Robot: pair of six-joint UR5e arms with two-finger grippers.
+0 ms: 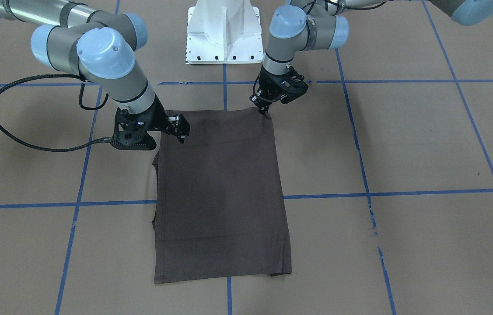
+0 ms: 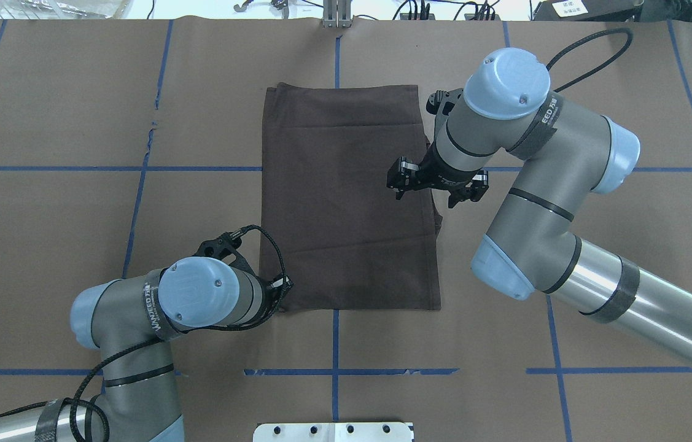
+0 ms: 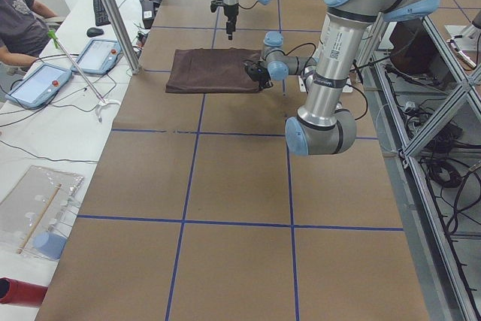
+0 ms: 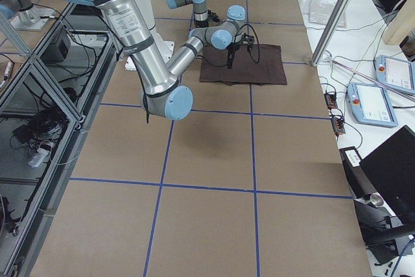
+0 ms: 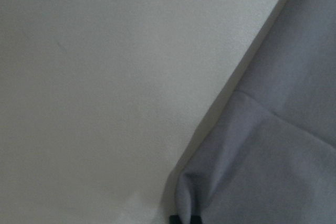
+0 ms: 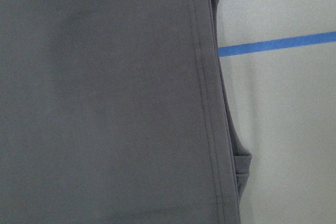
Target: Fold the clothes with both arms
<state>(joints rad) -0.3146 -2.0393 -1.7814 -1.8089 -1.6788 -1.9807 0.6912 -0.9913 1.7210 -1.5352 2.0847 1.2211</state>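
Pinching the T-shirt [image 1: 220,192] by its robot-side corner, your left gripper [image 1: 267,112] clamped on cloth, your right gripper [image 2: 425,195] hovering spread wide over the opposite side edge, table paper [image 1: 403,140] stretching broadly around.

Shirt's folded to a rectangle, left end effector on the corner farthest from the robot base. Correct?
Not quite. The T-shirt is folded to a rectangle, but the left end effector is on a corner nearest the robot base. The exterior front-facing view shows it.
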